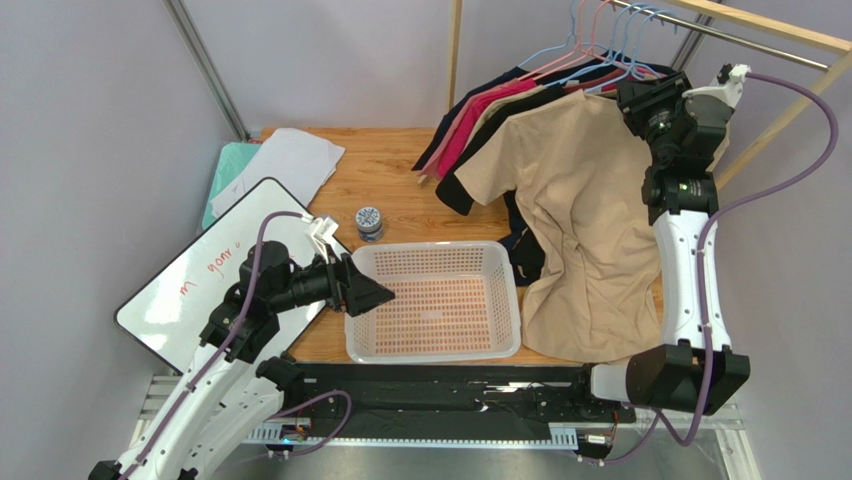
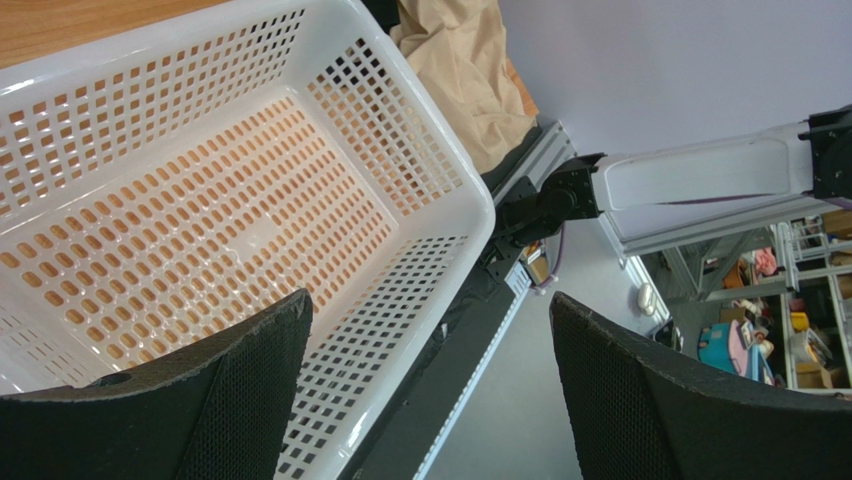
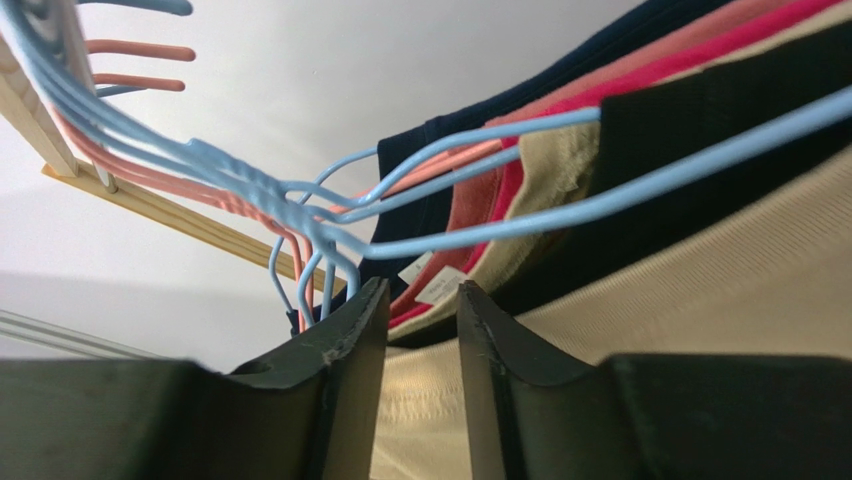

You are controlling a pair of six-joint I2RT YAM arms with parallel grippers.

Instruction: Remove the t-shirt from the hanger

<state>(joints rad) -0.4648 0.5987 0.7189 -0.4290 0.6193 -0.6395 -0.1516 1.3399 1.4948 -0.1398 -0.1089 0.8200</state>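
A tan t-shirt (image 1: 580,220) hangs on a light blue hanger (image 1: 612,40) at the front of a row on the rack, its hem draped on the table. My right gripper (image 1: 640,108) is up at its collar and shoulder. In the right wrist view the gripper (image 3: 422,295) has its jaws drawn close together with tan fabric (image 3: 700,290) between them, just under the light blue hanger wire (image 3: 560,215). My left gripper (image 1: 385,293) is open and empty at the left rim of the white basket (image 1: 432,247); it also shows in the left wrist view (image 2: 430,310).
More shirts (image 1: 480,110) in black, pink and navy hang behind on blue and pink hangers from the wooden rack (image 1: 760,25). A whiteboard (image 1: 200,270) and papers (image 1: 285,165) lie left of, and a small jar (image 1: 369,221) stands just behind, the basket, whose rim (image 2: 470,200) is below my left fingers.
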